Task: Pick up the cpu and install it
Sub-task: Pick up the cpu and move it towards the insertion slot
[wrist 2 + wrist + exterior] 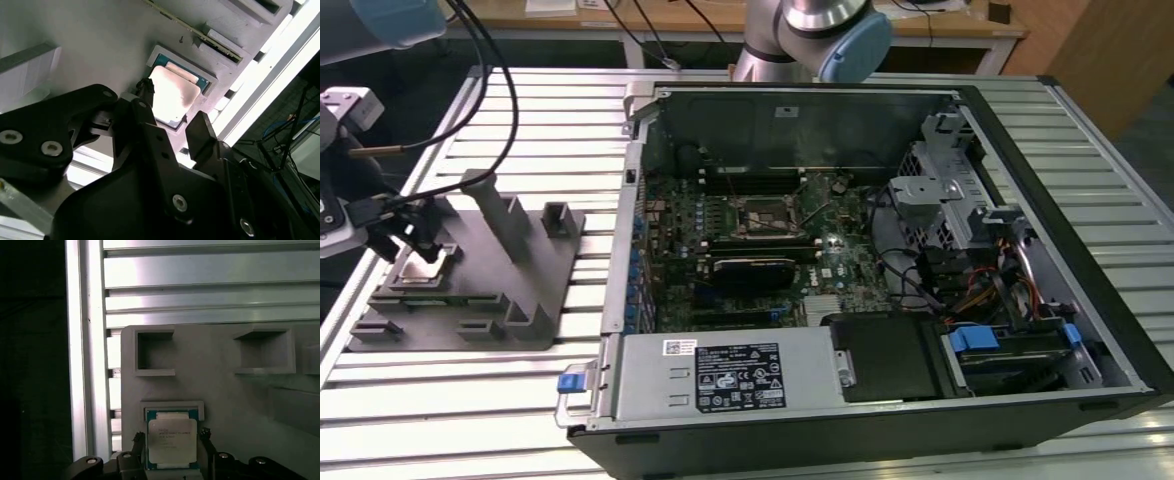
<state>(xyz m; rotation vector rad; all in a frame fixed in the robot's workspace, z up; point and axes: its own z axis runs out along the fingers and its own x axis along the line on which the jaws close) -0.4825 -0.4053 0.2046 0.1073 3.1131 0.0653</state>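
Silvery metal lid on a thin green board: cpu [171, 441] lies flat in a shallow pocket of the grey fixture [225, 385], directly btwn the fingers [205, 439]. Gripper [172, 437] hangs over it, fingers spread, one beside each of two opposite edges. Both wrist views show them v. close to those edges. No clamp evident, and chip [172, 95] looks seated in its pocket, so judged open, not yet pinching.

Ext. view: gripper [416, 240] is low over the fixture [534, 278], w/ cpu [427, 270] a pale square just under the fingertips. Open PC case [1067, 150] w/ motherboard socket [767, 213] sits well apart from the fingers, toward the exterior view's right.

Handling (judgement):
- Light, stiff, flat; no flex expected.
- Lid smooth, prob. slippery. Edges thin, so little purchase for the pads.
- Underside contacts likely fragile; can't be seen here.
- Best hold: two opposite side edges of the board, chip level, pads square to the edges, moderate force only.
- Avoid the lid face & corners.
- Pocket rim sits close round the chip just outside the fingertips, so little room. A skewed pinch could tilt the chip or jam it against the rim.
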